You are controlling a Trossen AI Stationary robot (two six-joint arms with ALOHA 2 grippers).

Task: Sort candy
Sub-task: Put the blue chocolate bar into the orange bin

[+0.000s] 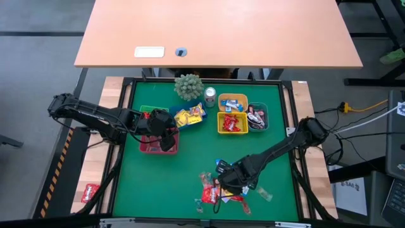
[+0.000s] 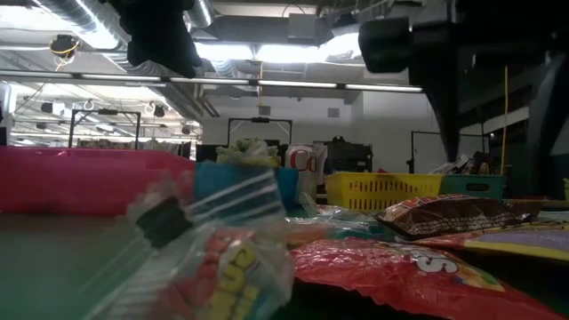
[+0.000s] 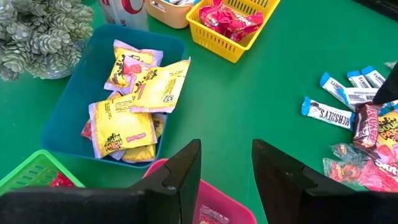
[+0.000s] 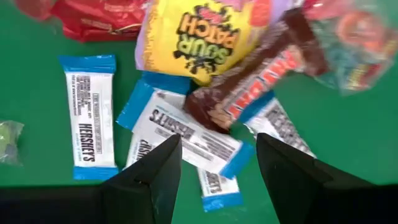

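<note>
Your right pincer [image 4: 217, 165] hangs with fingers apart, empty, directly over the loose candy [image 4: 186, 134] heaped on the green desk [image 1: 190, 171]. Your left pincer [image 3: 227, 171], also spread and empty, hovers above the pink bin [image 1: 150, 147], well apart from that heap.

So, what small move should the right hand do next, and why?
Probably lower the right hand straight down and close on the blue-and-white Hershey's bar. The hand is open and empty just above the bar, and the bar lies partly under a brown bar in the unsorted pile.
</note>
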